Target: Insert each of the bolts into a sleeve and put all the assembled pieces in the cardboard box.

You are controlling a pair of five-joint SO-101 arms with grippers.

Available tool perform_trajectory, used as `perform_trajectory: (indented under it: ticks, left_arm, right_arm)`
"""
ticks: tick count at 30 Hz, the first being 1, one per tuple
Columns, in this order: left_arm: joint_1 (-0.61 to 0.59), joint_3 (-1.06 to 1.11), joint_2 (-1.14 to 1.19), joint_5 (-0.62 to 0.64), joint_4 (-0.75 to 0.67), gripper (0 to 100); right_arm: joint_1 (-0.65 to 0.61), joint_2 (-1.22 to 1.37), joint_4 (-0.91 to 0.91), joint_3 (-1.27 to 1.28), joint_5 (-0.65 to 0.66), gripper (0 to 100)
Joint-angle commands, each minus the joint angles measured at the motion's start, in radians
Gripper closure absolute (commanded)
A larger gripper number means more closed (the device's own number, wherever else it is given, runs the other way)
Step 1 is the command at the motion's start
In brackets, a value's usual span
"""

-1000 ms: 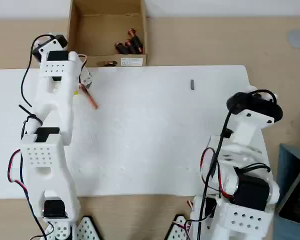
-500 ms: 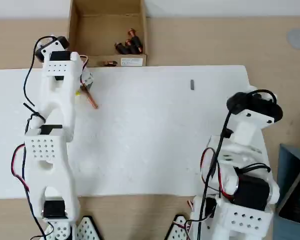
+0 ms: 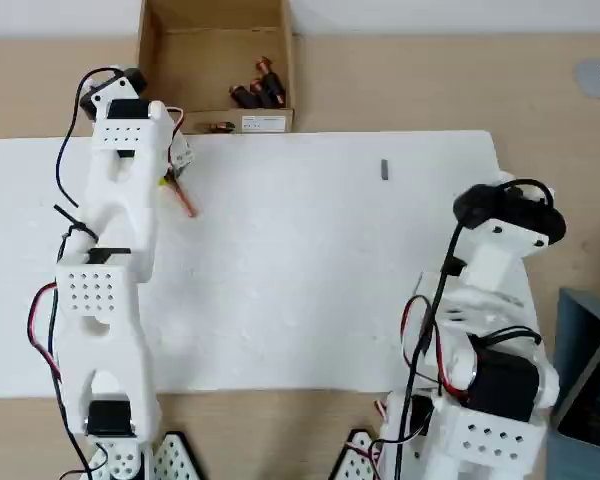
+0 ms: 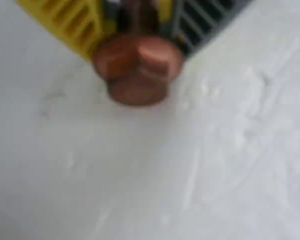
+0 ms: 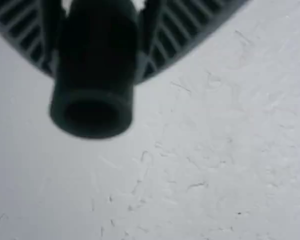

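— Pale wood table (image 3: 400, 80) under a white foam sheet (image 3: 310, 280). Anything at the far edge?

— Open cardboard box (image 3: 195, 70) at the far left, with a cluster of assembled pieces (image 3: 258, 92) against its right wall. Inside, seen through a hole in its front wall, one more small dark-and-copper piece (image 3: 218, 127). Probably another assembled one, but too small to be sure.

— And on the left arm (image 3: 120, 220)?

— Stretched along the sheet's left side, with the left gripper (image 4: 137, 20) clamped on a copper bolt (image 4: 138, 67), between a yellow finger (image 4: 65, 25) and a dark finger (image 4: 205, 25). Head toward the wrist camera, foam behind it. From the high camera, held over the sheet's far-left part, near the box's front corner, slanting away from the arm.

— On the right?

— Folded right arm (image 3: 500, 250) at the sheet's near right edge, with the right gripper (image 5: 97, 30) pinching a black sleeve (image 5: 92, 95) between ribbed dark fingers (image 5: 20, 30). Open bore facing the wrist camera, over bare foam, well apart from bolt and box.

— Anything else on the foam?

— Small grey bar (image 3: 384, 170) lying toward the far right, apart from both arms.
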Motion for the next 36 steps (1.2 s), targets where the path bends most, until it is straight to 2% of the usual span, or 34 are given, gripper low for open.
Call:
perform_trajectory:
  ticks: [1, 6, 11, 17, 21, 27, 36]
  left_arm:
    - [-0.005, -0.075, -0.027, 0.0, 0.118, 100]
    - [0.025, -0.273, -0.102, -0.002, 0.262, 100]
    - [0.075, -0.485, -0.183, -0.015, 0.407, 100]
    - [0.1, -0.508, -0.364, -0.031, 0.411, 100]
    - [0.138, -0.402, -0.541, -0.077, 0.411, 100]
    - [0.189, -0.147, -0.846, -0.08, 0.41, 100]
    - [0.19, 0.264, -1.214, -0.083, 0.407, 100]
  right_arm:
    - [0.004, -0.013, -0.018, -0.087, -0.003, 98.9]
    - [0.002, -0.013, -0.015, -0.134, 0.0, 98.9]
    - [0.002, -0.015, 0.048, -0.2, 0.066, 98.9]
    - [0.002, -0.015, 0.127, -0.297, 0.129, 98.9]
    - [0.002, -0.033, 0.157, -0.315, 0.17, 98.9]
    - [0.002, -0.153, 0.129, -0.275, 0.275, 98.9]
    - [-0.007, -0.335, -0.006, -0.027, 0.31, 98.9]
